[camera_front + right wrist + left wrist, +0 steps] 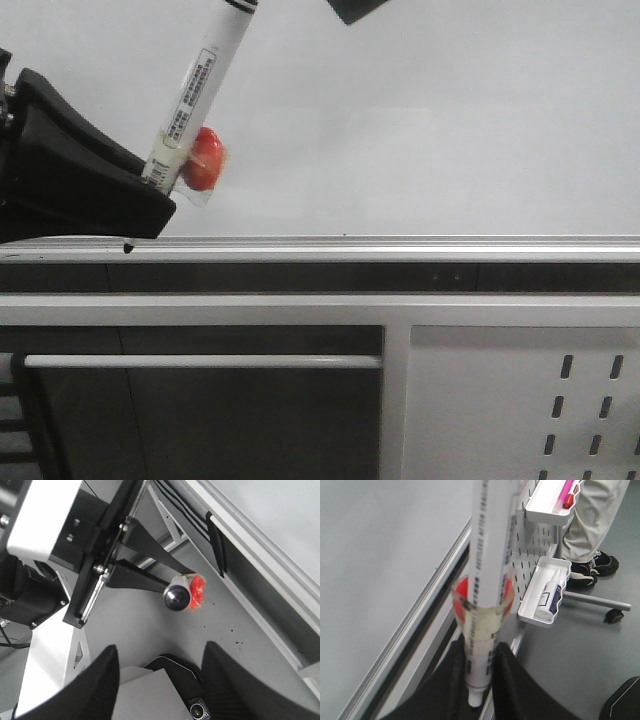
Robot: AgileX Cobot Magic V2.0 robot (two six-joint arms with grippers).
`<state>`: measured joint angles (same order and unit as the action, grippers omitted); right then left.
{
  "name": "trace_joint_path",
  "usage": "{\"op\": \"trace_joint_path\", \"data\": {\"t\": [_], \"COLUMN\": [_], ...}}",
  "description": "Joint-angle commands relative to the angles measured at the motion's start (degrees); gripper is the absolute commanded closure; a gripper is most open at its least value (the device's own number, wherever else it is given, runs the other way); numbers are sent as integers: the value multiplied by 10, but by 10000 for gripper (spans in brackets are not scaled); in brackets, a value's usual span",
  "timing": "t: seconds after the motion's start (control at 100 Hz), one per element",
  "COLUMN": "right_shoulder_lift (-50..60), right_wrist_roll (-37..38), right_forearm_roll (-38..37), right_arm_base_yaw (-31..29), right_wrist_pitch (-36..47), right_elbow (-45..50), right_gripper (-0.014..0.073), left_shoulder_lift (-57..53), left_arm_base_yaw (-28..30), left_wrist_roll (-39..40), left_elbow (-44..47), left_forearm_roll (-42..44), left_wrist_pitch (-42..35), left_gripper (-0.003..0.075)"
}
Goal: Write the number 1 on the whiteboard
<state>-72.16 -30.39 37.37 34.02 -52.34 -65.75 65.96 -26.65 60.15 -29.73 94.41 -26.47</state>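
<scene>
Left gripper (pixel 150 195) clamps the marker (pixel 200 85) tilted before the whiteboard (pixel 450 120); right gripper (pixel 160 680) jaws wide, empty.

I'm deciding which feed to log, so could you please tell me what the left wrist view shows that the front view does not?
Only the left wrist view shows two white trays on the perforated panel, one holding a small bottle, the other a pink marker, plus a person's legs and shoes. Only the front view shows the right gripper at its top edge and the long tray rail. Both show the left gripper shut on the marker pen, its red tag, and the whiteboard, with no stroke visible.
</scene>
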Motion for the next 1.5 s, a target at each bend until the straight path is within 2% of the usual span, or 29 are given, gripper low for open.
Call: {"op": "trace_joint_path", "data": {"t": [0.0,0.14,0.67,1.07,1.14,1.22,1.42,1.49], "right_shoulder_lift": [4,-11,-96,-96,-96,-96,-96,-96], "right_wrist_roll": [-7,-7,-7,-7,-7,-7,-7,-7], "right_forearm_roll": [29,50,55,55,55,55,55,55], "right_arm_base_yaw": [0,0,28,28,28,28,28,28], "right_wrist_pitch": [15,16,8,8,8,7,5,4], "right_elbow": [-21,-34,-99,-99,-99,-99,-99,-99], "right_gripper": [237,237,246,460,534,674,671,671], "left_shoulder_lift": [-8,-8,-8,-8,-8,-8,-8,-8], "left_arm_base_yaw": [-4,-4,-4,-4,-4,-4,-4,-4], "left_wrist_roll": [5,5,5,5,5,5,5,5], "left_elbow": [-17,-18,-20,-20,-20,-20,-24,-24], "left_forearm_roll": [-8,-8,-8,-8,-8,-8,-8,-8], "left_wrist_pitch": [-16,-29,-15,-16,-16,-16,-16,-16], "left_gripper": [739,739,739,739,739,739,730,679]}}
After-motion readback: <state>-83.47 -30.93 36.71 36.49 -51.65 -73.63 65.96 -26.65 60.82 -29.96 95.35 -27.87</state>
